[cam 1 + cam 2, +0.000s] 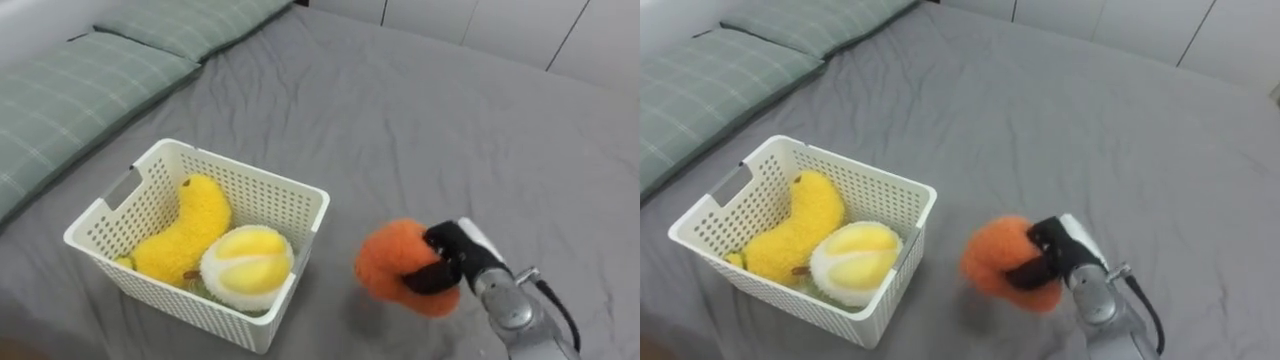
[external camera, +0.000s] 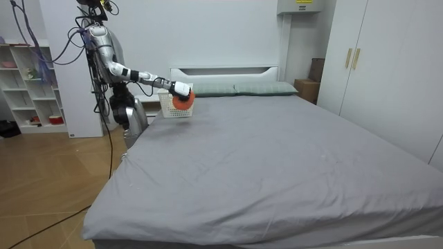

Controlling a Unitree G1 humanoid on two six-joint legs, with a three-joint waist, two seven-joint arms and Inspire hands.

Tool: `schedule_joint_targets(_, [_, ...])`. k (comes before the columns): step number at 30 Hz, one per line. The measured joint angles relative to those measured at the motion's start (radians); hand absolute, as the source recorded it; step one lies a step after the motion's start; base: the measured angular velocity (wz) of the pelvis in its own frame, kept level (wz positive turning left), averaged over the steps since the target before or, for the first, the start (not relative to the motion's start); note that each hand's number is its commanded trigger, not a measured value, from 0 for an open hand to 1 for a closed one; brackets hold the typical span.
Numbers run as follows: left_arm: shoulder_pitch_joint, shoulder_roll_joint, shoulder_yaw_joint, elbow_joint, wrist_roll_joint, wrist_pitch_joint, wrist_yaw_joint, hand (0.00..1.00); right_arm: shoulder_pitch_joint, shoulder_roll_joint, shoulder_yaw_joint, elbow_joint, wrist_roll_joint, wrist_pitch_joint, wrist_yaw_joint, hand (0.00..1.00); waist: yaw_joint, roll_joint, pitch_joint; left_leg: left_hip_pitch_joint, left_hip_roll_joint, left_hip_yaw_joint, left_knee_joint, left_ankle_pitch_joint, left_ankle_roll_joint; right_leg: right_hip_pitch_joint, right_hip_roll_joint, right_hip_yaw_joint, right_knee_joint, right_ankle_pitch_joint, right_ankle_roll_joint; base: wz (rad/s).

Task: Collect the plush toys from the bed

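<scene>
The robot's right hand has its dark fingers and thumb curled tightly round a round, fuzzy orange plush toy. The toy is a soft ball of bright orange pile, without visible markings, and it bulges out on either side of the grip. The hand holds it over the smooth grey bed sheet, just beside the right-hand wall of a white perforated plastic basket but apart from it. In the room view the toy hangs a little above the sheet at about the height of the basket. Two more toys lie inside the basket. One is a curved yellow plush banana, which leans along the left side with its tip up towards the far wall. The other is a rounded plush with a cream rim and a yellow segmented face, which rests against the banana in the near right corner. Two pale green checked pillows lie at the head of the bed beyond the basket. The room view shows the robot standing on the wooden floor at the side of the bed near its head, its right arm stretched out over the mattress, with a white open shelf unit behind it and a white wardrobe across the room.
</scene>
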Motion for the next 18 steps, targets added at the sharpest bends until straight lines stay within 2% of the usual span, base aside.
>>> schedule_joint_targets(2, [0.001,0.002,0.006,-0.016,0.0,0.001,-0.002,0.0,-0.001,-0.014,-0.022,-0.081,0.013,0.0,-0.003,1.0,-0.009,0.0,-0.0016,0.0,0.002,0.012,-0.007,-0.001,0.001,-0.009,0.0,0.018,0.002,0.0,0.0,-0.16])
schedule_joint_targets(7, [-0.019,0.004,0.002,-0.017,0.001,-0.002,-0.002,0.0,-0.008,-0.019,-0.024,-0.173,0.047,0.001,0.0,1.0,-0.025,-0.002,-0.0043,0.0,0.005,0.029,-0.009,-0.003,0.004,-0.017,0.001,0.026,0.004,0.0,-0.001,-0.11])
schedule_joint_targets(14, [-0.063,0.015,0.002,-0.018,0.002,-0.005,-0.002,0.0,-0.05,-0.019,-0.018,-0.347,0.037,0.007,0.008,1.0,-0.022,0.0,-0.0059,-0.008,0.007,0.045,-0.012,-0.005,0.006,-0.031,0.001,0.039,0.004,0.001,-0.001,-0.06])
schedule_joint_targets(18, [-0.076,0.018,0.001,-0.017,0.001,-0.004,-0.001,0.0,-0.115,-0.019,-0.001,-0.366,0.037,0.007,0.01,1.0,-0.012,0.0,-0.0062,0.0,0.007,0.045,-0.014,-0.004,0.006,-0.03,0.001,0.04,0.003,0.001,-0.001,0.0])
